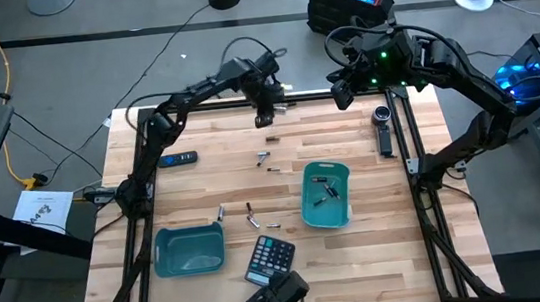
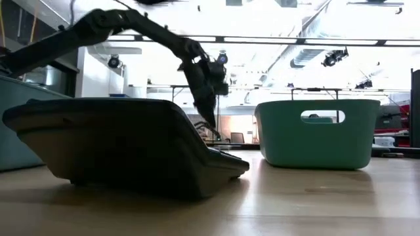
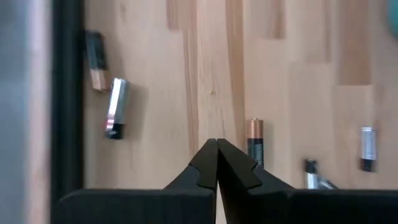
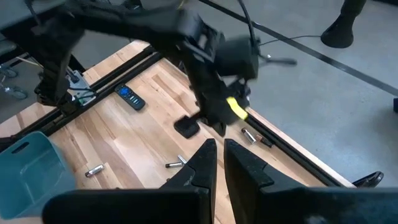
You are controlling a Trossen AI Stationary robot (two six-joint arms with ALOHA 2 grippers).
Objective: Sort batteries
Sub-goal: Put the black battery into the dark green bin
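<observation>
Several small batteries lie loose on the wooden table: one pair (image 1: 267, 156) near the middle, others (image 1: 251, 214) closer to the near edge. A few more sit inside the right teal bin (image 1: 326, 195). My left gripper (image 1: 265, 120) hangs shut over the table's far edge with its fingers pointing down. In its wrist view the shut tips (image 3: 216, 144) hover above bare wood, with a copper-topped battery (image 3: 255, 142) just beside them and a silvery one (image 3: 116, 107) farther off. My right gripper (image 1: 342, 99) waits raised at the far right, showing a narrow gap (image 4: 219, 148).
A second teal bin (image 1: 190, 250) stands near the left, with a dark calculator (image 1: 269, 259) at the near edge. A black remote (image 1: 178, 160) lies toward the left. A black stick (image 1: 384, 134) lies by the right frame rail. Black rails border the table.
</observation>
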